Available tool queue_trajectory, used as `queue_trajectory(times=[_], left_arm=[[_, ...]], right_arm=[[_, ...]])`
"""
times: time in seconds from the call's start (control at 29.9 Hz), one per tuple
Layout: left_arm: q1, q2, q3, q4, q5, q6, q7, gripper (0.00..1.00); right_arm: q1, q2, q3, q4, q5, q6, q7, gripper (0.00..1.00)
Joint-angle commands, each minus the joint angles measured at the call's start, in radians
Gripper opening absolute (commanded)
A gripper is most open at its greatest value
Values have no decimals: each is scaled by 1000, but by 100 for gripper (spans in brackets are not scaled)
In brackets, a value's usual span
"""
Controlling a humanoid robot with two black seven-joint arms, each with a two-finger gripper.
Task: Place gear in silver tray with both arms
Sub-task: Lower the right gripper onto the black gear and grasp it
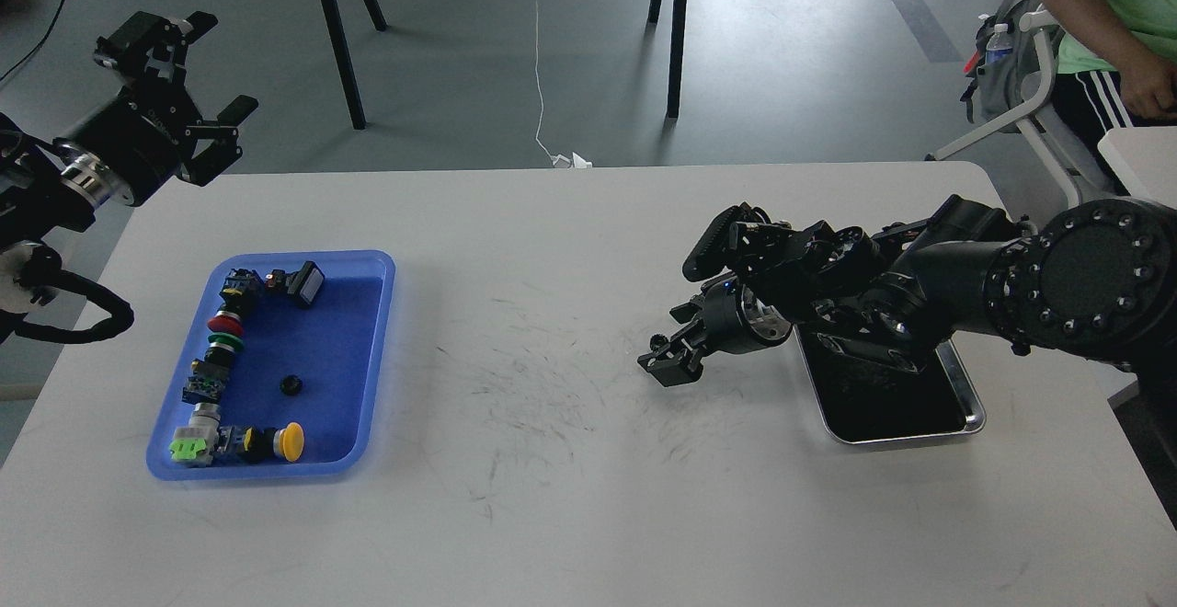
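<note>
A small black gear (291, 384) lies in the blue plastic tray (372, 349) on the left of the table. The silver tray (906, 440), with a black inner surface, sits at the right, partly hidden under my right arm. My right gripper (664, 363) hovers low over the table just left of the silver tray, pointing left; its fingers look slightly apart and I see another small black gear between them. My left gripper (217, 66) is open and empty, raised beyond the table's far left corner, well away from the gear.
The blue tray also holds several push buttons and switches along its left and front sides (216, 359). A person (1117, 28) sits by a chair at the far right. Black stand legs (336, 37) rise behind the table.
</note>
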Motion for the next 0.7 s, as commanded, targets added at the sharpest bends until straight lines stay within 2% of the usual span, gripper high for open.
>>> queue_trajectory(times=[0.0, 0.67], left_arm=[[1, 0, 0, 0, 0, 0, 0, 99], [10, 9, -23, 0, 0, 0, 0, 99]], right_arm=[[-11, 0, 0, -15, -2, 0, 0, 72], [-24, 0, 0, -29, 0, -29, -2, 57]])
